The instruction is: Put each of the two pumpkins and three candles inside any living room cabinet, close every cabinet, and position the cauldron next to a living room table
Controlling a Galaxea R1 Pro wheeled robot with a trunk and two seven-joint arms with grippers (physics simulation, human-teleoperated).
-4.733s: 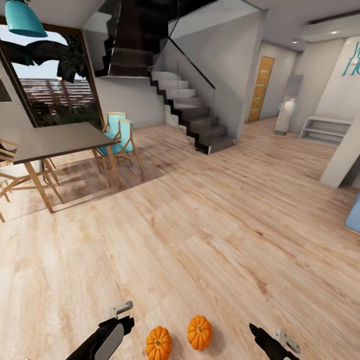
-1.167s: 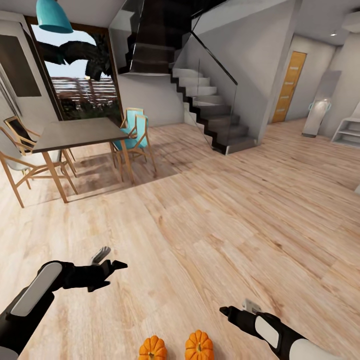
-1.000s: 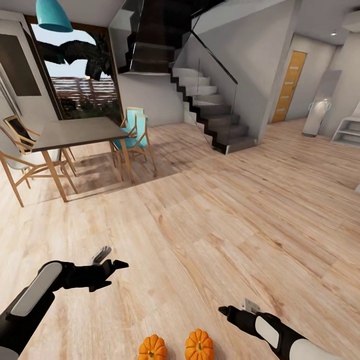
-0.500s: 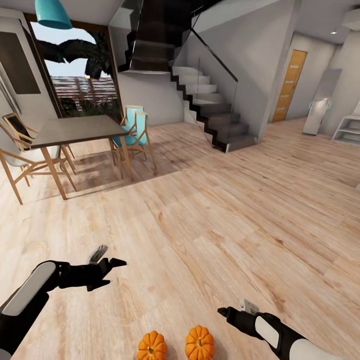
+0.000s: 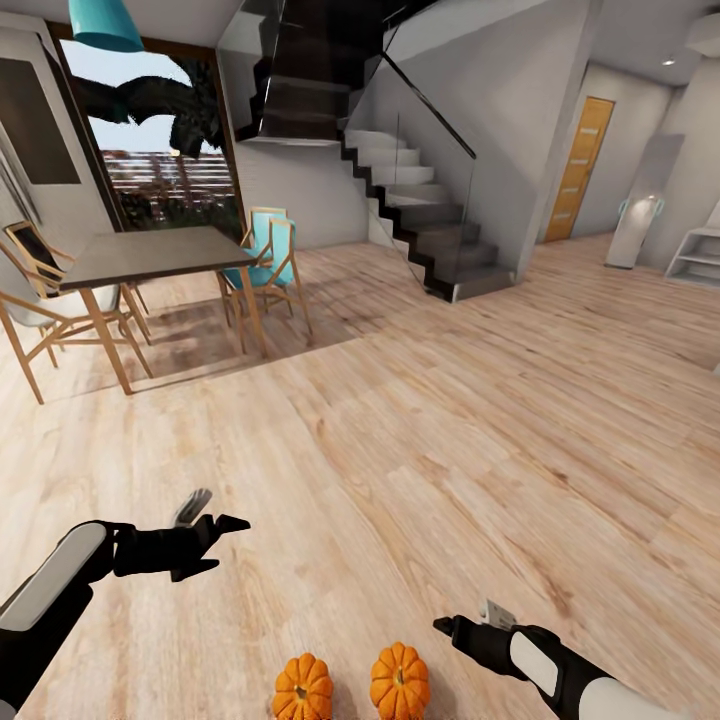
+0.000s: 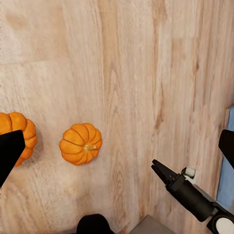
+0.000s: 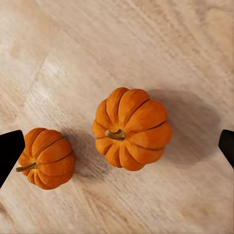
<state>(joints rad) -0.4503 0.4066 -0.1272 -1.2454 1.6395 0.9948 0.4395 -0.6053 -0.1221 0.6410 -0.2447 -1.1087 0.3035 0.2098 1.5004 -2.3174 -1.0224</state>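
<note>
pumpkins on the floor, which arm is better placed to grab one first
Right, probably. The right gripper hangs low beside the nearer pumpkin, open, with that pumpkin centred in its wrist view. The left gripper is higher and further from the other pumpkin.

Your head camera looks forward and down across the wooden floor (image 5: 430, 430) toward the staircase (image 5: 420, 225) and dining table (image 5: 150, 255), with both arms low in frame. Your left wrist camera faces straight down from well above the floor, taking in both pumpkins (image 6: 81, 144) and the right gripper (image 6: 158, 168) beside them. Your right wrist camera also looks straight down, far nearer, with both pumpkins between its fingertips. All three views share the pumpkins.
</note>
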